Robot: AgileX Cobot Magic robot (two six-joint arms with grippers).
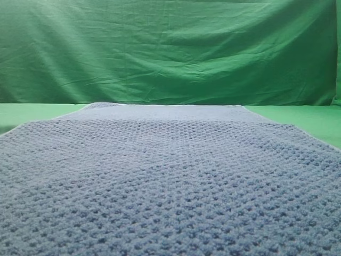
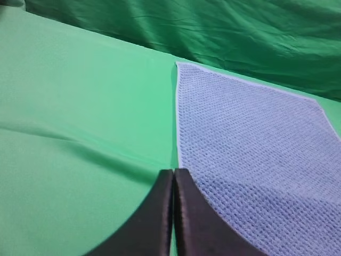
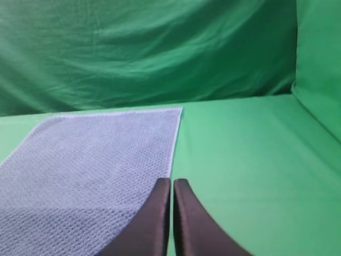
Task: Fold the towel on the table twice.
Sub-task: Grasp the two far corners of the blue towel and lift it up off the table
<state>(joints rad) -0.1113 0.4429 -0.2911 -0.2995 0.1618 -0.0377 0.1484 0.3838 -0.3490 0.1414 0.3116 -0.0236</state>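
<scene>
The large blue-grey waffle-knit towel (image 1: 170, 181) lies flat and unfolded on the smooth matte green table (image 1: 32, 112), its long axis running away toward the wrinkled green backdrop (image 1: 170, 48). My left gripper (image 2: 173, 176) and right gripper (image 3: 171, 184) hover pinched closed over its 2 long edges, holding nothing.

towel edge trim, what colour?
Pale, whitish-blue, thin line along the blue-grey towel. Clearest in the left wrist view.

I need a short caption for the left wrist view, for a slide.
Left gripper, jaws shut, above the left edge of the flat, unfolded towel on the green table.
</scene>
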